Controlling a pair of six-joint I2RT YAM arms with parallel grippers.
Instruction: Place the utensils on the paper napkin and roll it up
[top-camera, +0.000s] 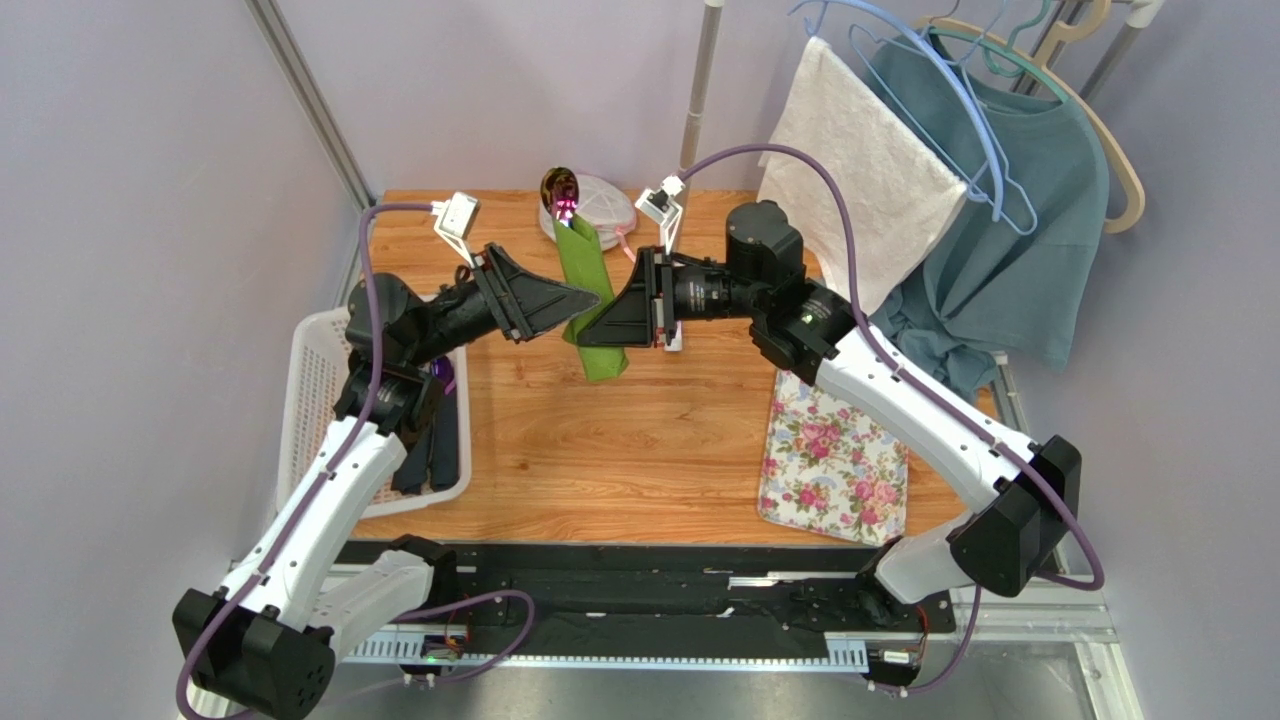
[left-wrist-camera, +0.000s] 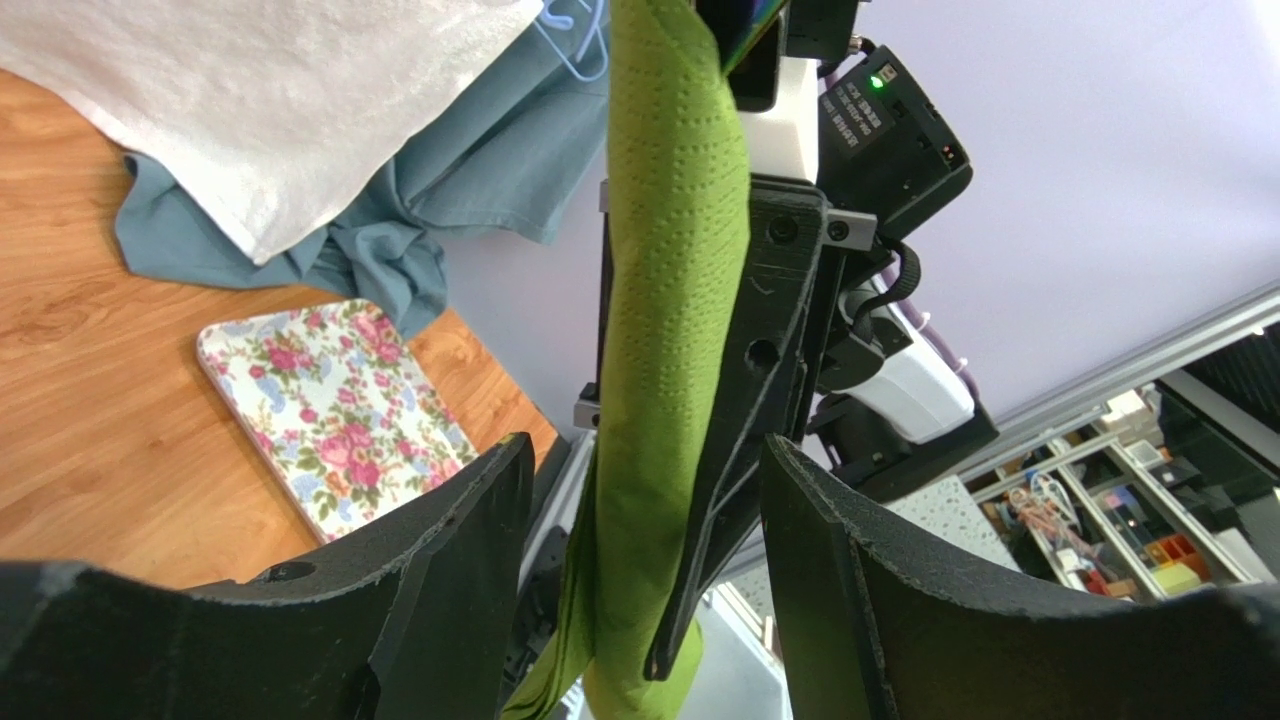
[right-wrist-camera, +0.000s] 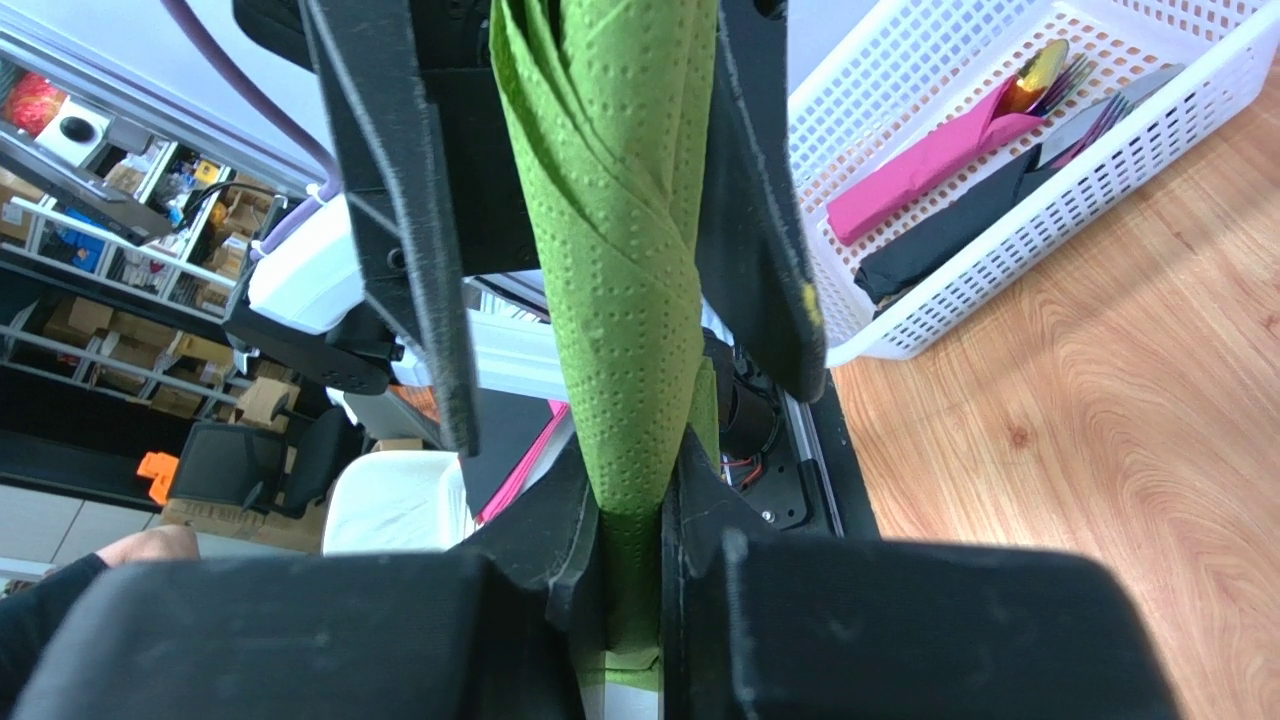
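The paper napkin is a green roll held up off the table between both arms. The glossy heads of the utensils stick out of its far end; their shafts are hidden inside. My right gripper is shut on the napkin roll, pinching its lower part. My left gripper stands open, its fingers either side of the roll and of the right gripper's finger, not touching the paper. In the top view the left gripper and the right gripper meet tip to tip at the roll.
A white basket at the left holds a pink roll and a black roll with cutlery in them. The floral mat lies at the right front. A white cloth and a teal garment hang at the back right.
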